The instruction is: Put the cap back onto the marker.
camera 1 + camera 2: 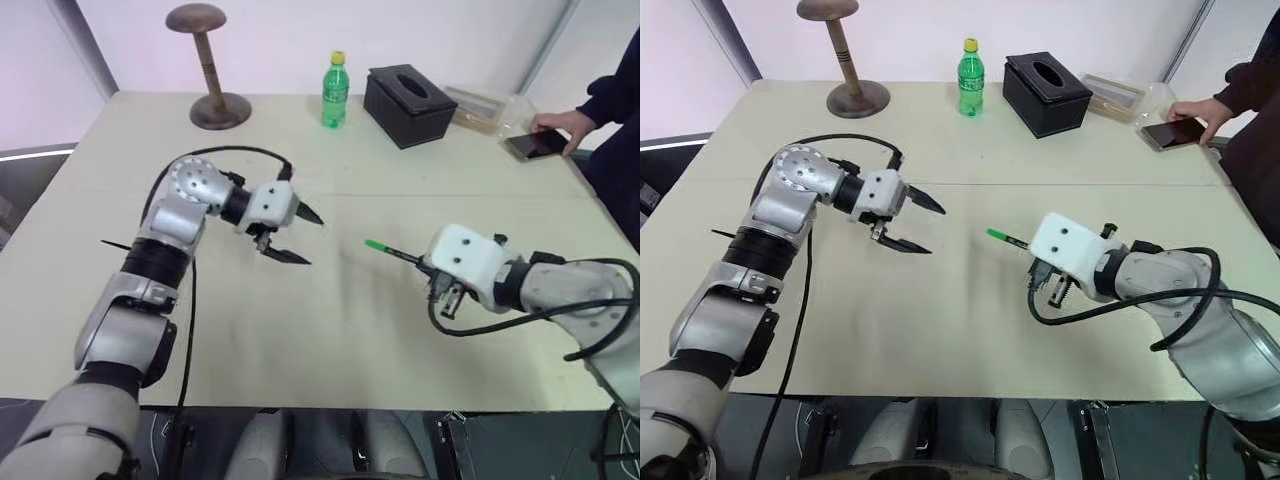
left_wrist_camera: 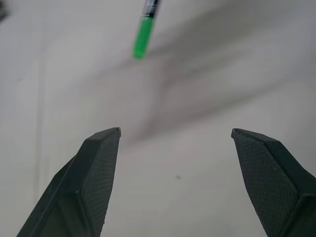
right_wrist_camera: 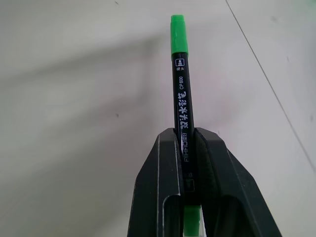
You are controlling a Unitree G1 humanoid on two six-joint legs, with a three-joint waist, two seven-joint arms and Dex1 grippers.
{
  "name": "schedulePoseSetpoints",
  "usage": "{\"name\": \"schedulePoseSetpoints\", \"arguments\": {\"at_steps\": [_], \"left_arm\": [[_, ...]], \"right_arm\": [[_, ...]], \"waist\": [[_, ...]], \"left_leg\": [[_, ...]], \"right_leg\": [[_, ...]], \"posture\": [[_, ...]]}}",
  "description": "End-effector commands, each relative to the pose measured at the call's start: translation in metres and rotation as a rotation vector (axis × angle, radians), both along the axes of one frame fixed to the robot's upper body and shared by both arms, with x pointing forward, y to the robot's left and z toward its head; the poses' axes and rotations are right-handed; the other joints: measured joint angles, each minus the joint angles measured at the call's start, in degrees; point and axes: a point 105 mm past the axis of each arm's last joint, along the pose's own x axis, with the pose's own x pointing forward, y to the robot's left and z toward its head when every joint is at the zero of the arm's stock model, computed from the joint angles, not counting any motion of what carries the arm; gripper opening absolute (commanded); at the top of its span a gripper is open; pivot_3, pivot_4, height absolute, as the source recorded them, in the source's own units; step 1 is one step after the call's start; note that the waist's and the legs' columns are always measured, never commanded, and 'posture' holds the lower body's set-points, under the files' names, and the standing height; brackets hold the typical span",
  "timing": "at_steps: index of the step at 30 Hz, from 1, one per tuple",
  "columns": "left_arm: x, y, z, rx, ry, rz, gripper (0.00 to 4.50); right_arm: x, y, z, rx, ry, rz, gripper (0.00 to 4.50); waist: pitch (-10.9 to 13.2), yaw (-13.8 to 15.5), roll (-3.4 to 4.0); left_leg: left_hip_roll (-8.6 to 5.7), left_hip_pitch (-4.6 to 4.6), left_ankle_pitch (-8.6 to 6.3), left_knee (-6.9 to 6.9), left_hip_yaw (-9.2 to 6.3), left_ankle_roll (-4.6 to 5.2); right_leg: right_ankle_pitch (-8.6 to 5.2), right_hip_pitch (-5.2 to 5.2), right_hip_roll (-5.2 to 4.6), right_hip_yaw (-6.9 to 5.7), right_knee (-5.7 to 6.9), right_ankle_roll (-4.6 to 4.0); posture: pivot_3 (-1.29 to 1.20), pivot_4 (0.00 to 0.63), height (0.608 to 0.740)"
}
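With the right pincer (image 3: 185, 136) clamped on the marker (image 3: 181, 94), its green end (image 3: 178, 32) toward nine o'clock, the left pincer (image 1: 312, 241), apart and empty, should stay clear.

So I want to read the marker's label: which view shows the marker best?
The right wrist view: the marker is close up, clamped in the right tool, print legible. Both eye views show it small, poking from that tool; the left wrist view catches its green end.
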Motion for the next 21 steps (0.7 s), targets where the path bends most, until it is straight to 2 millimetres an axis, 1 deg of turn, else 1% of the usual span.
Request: {"name": "schedulePoseSetpoints", "arguments": {"at_steps": [1,4,6,8,11,15,17,19,21], "left_arm": [[0.000,-0.006,0.011,-0.106,0.016,0.068,3.76],[-0.004,-0.010,0.009,-0.135,0.026,0.100,3.76],[-0.007,-0.012,0.005,-0.147,0.030,0.120,3.76],[-0.012,-0.013,0.001,-0.149,0.043,0.124,3.76],[-0.018,-0.014,-0.002,-0.140,0.048,0.119,3.76],[-0.021,-0.015,-0.002,-0.131,0.048,0.111,3.76],[-0.021,-0.015,-0.001,-0.130,0.040,0.106,3.76],[-0.021,-0.016,0.001,-0.130,0.040,0.104,3.76],[-0.020,-0.015,0.002,-0.128,0.041,0.104,3.76]], "right_arm": [[0.006,-0.009,0.008,0.116,-0.059,-0.107,0.00],[0.012,-0.020,0.004,0.192,-0.083,-0.215,0.00],[0.021,-0.034,0.003,0.249,-0.130,-0.339,0.00],[0.028,-0.051,-0.006,0.283,-0.170,-0.474,0.00],[0.030,-0.070,-0.024,0.273,-0.191,-0.588,0.00],[0.030,-0.094,-0.045,0.272,-0.192,-0.710,0.00],[0.029,-0.103,-0.052,0.269,-0.191,-0.750,0.00],[0.028,-0.109,-0.060,0.276,-0.183,-0.781,0.00],[0.027,-0.111,-0.065,0.305,-0.173,-0.802,0.00]], "waist": [[0.00,-0.10,0.01],[0.00,-0.21,0.02],[-0.01,-0.21,0.02],[0.00,-0.11,0.03],[-0.05,0.01,0.03],[-0.04,-0.11,0.07],[-0.04,-0.14,0.08],[-0.04,-0.19,0.08],[-0.04,-0.26,0.08]], "left_leg": [[0.00,0.00,0.00,-0.01,0.00,0.00],[0.03,0.03,0.00,-0.03,-0.01,0.00],[0.03,0.02,0.01,-0.04,-0.01,-0.01],[-0.01,0.02,0.01,-0.02,0.01,-0.02],[-0.02,0.05,0.01,-0.06,0.00,-0.02],[-0.04,0.05,0.02,-0.05,0.03,-0.03],[-0.03,0.08,0.01,-0.05,0.04,-0.03],[-0.02,0.09,0.01,-0.05,0.04,-0.03],[-0.02,0.09,0.01,-0.05,0.05,-0.02]], "right_leg": [[0.00,-0.01,0.00,0.00,0.00,0.00],[0.00,-0.02,0.04,0.02,0.03,0.00],[0.00,-0.05,0.04,0.03,0.06,0.00],[0.00,-0.07,0.00,0.04,0.10,0.00],[0.00,-0.01,-0.01,0.03,0.05,-0.01],[0.00,-0.02,-0.02,0.04,0.07,0.00],[0.00,-0.01,-0.01,0.05,0.09,0.00],[0.00,-0.01,0.01,0.05,0.09,0.00],[0.00,-0.01,0.02,0.05,0.09,-0.01]], "posture": [[0.00,0.150,0.740],[0.00,0.150,0.740],[0.00,0.150,0.740],[0.00,0.150,0.740],[0.00,0.150,0.740],[0.00,0.150,0.740],[0.00,0.150,0.740],[0.00,0.150,0.740],[0.00,0.150,0.740]]}}
